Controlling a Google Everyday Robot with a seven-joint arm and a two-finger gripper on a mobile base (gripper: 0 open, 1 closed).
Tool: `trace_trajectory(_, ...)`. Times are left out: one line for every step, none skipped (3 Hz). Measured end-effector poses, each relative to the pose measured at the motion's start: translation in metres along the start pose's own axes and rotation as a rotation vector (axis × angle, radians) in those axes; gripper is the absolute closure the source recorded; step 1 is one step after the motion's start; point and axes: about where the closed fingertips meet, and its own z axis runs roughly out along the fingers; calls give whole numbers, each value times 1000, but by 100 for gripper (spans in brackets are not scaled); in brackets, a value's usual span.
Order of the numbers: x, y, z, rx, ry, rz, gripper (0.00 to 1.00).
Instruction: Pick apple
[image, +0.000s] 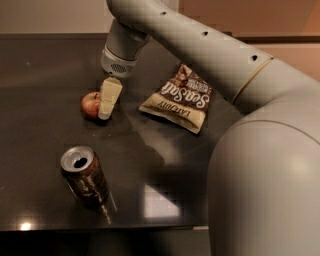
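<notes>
The small red apple (90, 104) sits on the dark table (45, 75), left of middle. My gripper (106, 105) hangs from the grey arm right against the apple's right side, its cream finger (109, 97) covering part of the fruit and its tip close to the table top.
An open brown soda can (84, 176) stands near the table's front edge, below the apple. A brown and cream chip bag (179, 98) lies to the right of the gripper. My large grey arm fills the right side of the view.
</notes>
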Motion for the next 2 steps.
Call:
trace_trajectory(-5,6,6,-19,-13,-11,0)
trace_trajectory(-11,10,10,-32,-27,-25,17)
